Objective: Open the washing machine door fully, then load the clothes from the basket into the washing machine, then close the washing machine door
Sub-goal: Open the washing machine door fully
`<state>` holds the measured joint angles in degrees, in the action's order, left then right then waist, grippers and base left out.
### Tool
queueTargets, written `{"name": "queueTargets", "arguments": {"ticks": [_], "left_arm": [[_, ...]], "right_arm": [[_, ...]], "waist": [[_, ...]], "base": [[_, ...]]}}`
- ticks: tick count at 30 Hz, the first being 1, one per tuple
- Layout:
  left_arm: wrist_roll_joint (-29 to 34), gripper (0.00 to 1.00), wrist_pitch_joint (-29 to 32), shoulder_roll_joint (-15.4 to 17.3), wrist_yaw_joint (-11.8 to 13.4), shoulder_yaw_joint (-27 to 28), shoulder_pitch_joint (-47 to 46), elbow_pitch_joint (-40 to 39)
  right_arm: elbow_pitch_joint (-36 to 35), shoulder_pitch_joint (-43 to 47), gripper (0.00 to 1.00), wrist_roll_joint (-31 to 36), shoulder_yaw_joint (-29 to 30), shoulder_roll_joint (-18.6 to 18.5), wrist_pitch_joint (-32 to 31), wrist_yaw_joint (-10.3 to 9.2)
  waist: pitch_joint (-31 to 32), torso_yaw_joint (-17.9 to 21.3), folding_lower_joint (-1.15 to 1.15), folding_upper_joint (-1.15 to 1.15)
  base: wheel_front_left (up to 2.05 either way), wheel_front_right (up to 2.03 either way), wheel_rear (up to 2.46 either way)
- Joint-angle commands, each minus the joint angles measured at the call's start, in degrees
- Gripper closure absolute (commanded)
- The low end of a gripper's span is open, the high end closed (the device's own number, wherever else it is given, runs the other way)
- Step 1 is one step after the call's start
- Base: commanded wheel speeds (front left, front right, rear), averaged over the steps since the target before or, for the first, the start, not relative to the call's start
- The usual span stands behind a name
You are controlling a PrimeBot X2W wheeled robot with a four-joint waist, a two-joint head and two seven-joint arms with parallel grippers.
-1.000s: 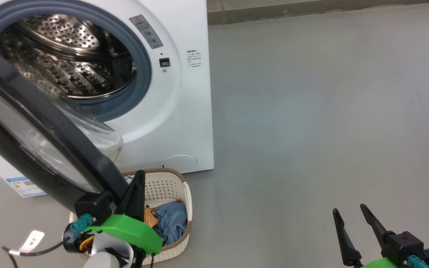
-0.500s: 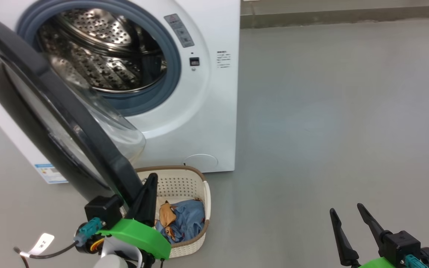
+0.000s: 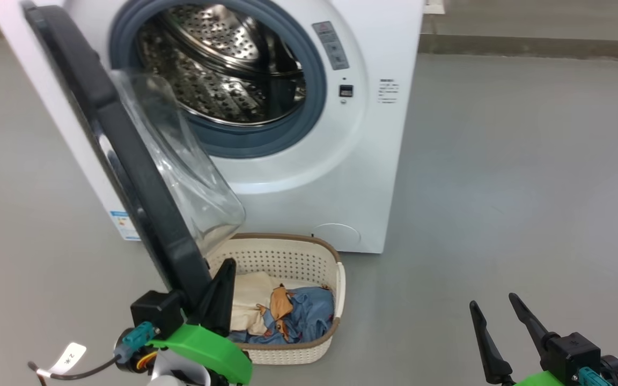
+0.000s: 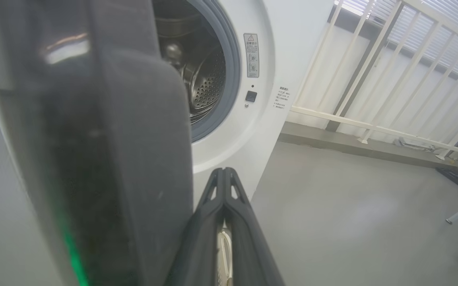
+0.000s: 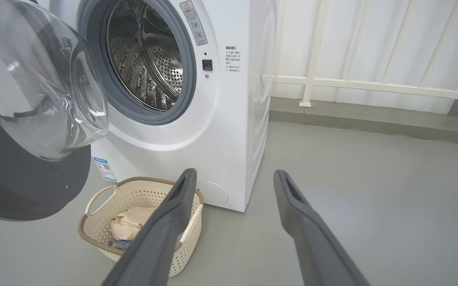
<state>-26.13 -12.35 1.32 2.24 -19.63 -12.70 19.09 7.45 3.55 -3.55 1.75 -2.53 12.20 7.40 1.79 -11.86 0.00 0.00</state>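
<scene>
1. The washing machine door (image 3: 126,155) has swung further out from the washing machine (image 3: 384,161) than a second ago, and the head view has shifted too
2. It stands nearly edge-on, its rim running from upper left down to the basket (image 3: 287,237), with the glass bowl bulging toward the drum (image 3: 223,64)
3. The left gripper (image 3: 227,268), fingers pressed together, lies against the door's lower edge
4. The clothes (image 3: 287,313) lie in the basket
5. The right gripper (image 3: 492,299) hangs with its fingers apart, well to the right

The large round glossy black door (image 3: 142,182) of the white boxy washing machine (image 3: 379,177) is swung open. Below it is set a cream perforated plastic basket (image 3: 293,261), in which a cream garment (image 3: 247,300) and a blue orange-printed garment (image 3: 311,316) are laid. The left gripper (image 3: 228,264) is closed beside the door's lower edge; the right gripper (image 3: 492,301) is spread.
</scene>
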Motion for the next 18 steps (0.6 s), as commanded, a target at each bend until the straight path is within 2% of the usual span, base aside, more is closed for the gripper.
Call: {"name": "queueTargets", "arguments": {"ticks": [1,18], "left_arm": [[-0.7,1.00,-0.2,2.9,1.1,3.4,-0.9,-1.0],[-3.3,1.00,-0.8,6.9,3.6,8.7,3.6,-4.8]], "right_arm": [[-1.2,-1.0,0.00,-0.5,-1.6,-0.3,0.3,0.09],[-0.5,-0.8,0.00,-0.9,-1.7,-0.3,0.9,0.09]], "waist": [[0.5,-2.1,0.00,0.00],[0.3,-5.8,0.00,0.00]], "base": [[0.00,0.00,0.00],[0.00,0.00,0.00]]}}
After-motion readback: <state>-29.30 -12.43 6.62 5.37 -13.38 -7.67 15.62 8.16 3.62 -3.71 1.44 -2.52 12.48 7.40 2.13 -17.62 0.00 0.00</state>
